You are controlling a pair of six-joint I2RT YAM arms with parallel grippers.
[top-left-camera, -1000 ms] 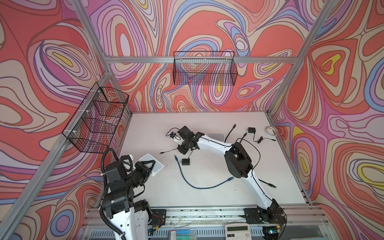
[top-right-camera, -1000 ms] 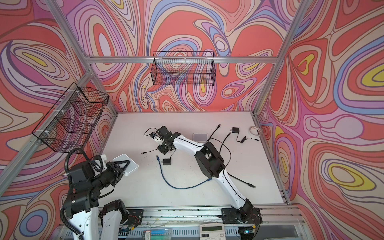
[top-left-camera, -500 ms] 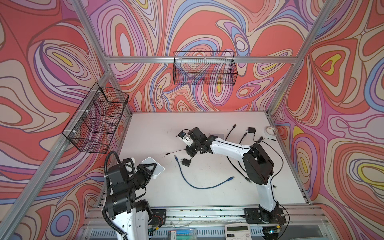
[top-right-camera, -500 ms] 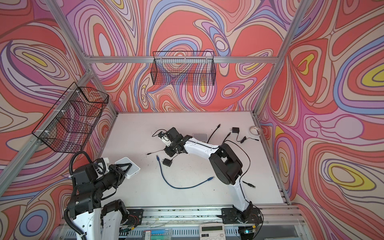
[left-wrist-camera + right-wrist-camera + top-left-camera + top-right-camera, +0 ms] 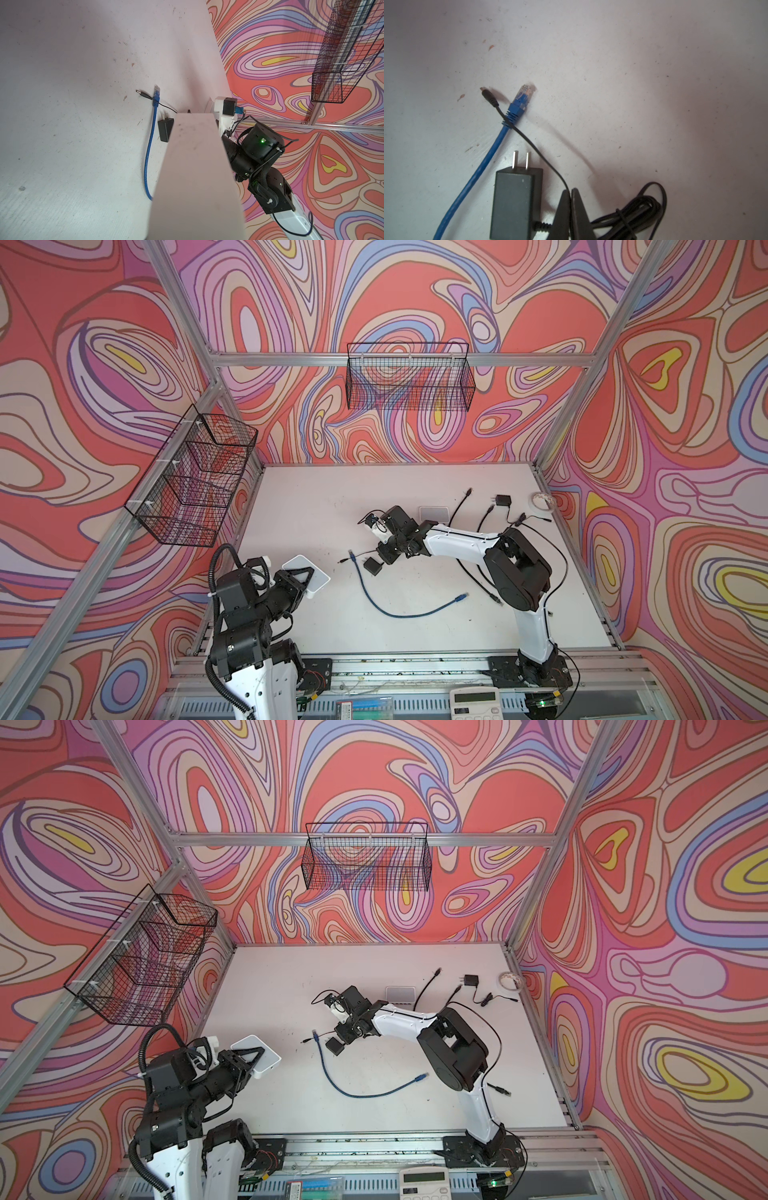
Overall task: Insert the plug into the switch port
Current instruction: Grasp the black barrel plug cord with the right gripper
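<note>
- Left gripper: fingers clamped on the white switch, which appears raised clear of the table at its near left corner. Which face carries the port cannot be made out.
- Barrel plug: lies near mid-table, its black cord draped over the blue cable just behind that cable's connector. In a top view its long axis runs roughly 9 to 3 o'clock, tip at the 9 end.
- Governing relation: the switch sits at about 8 o'clock from the plug tip, apart, with bare table between. The tip faces roughly that way.
- Black adapter: just beside the cord, at about 4 o'clock from the plug in a top view.
- Right gripper: fingers pressed together, pinching the cord well back from the plug. Judgement: this arm is nearer, but the free end may sag off line.
</note>
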